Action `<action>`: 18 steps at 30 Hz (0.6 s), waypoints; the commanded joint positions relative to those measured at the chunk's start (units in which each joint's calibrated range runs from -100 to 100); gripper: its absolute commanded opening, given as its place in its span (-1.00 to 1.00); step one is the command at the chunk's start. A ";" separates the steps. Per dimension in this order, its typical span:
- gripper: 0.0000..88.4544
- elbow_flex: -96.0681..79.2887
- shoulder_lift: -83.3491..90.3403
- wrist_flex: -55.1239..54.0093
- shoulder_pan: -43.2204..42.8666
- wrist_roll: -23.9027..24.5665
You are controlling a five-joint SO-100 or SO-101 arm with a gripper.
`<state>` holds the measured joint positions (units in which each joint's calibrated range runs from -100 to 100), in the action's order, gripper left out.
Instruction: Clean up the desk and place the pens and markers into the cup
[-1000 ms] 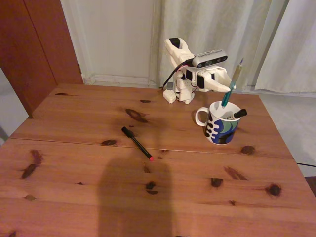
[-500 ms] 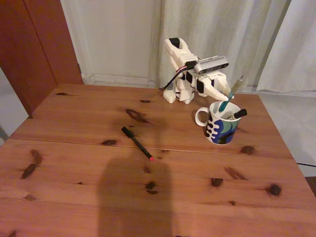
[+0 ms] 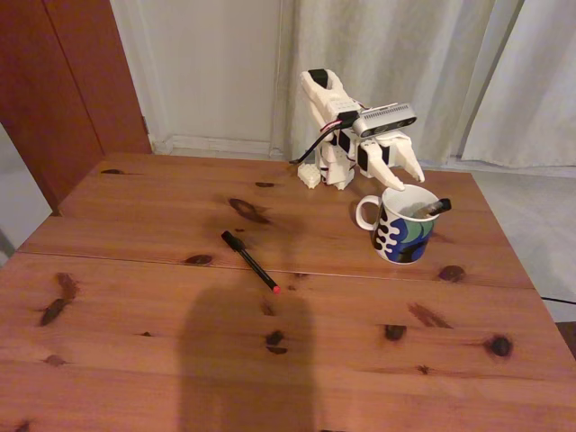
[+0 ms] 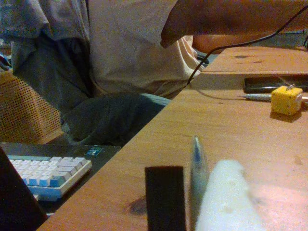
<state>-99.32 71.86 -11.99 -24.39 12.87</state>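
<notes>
In the fixed view the cup (image 3: 404, 222), white inside with a blue, green and black pattern, stands on the desk (image 3: 135, 297) at the back right. A marker's black cap (image 3: 439, 207) sticks out over the cup's right rim. My gripper (image 3: 402, 173) hangs just above the cup, open, with nothing between its fingers. A thin black pen with a red tip (image 3: 250, 261) lies slanted on the desk, well left of the cup. In the wrist view a thin bluish pen (image 4: 197, 166) stands close to the lens between a black block (image 4: 165, 197) and a blurred white shape (image 4: 226, 202).
The arm's white base (image 3: 326, 171) stands behind the cup at the desk's back edge. A dark shadow (image 3: 243, 360) covers the front middle. The wrist view shows a seated person (image 4: 130, 48), a keyboard (image 4: 45, 171), a yellow cube (image 4: 287, 99) and a cable (image 4: 216, 53).
The teal pen held upright over the cup sank, tilted and went out of sight into the cup. The gripper opened and stays above the rim.
</notes>
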 commanded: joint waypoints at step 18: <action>-0.67 26.64 -19.03 24.16 10.11 -4.85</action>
<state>-83.27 59.24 4.11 -15.88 10.23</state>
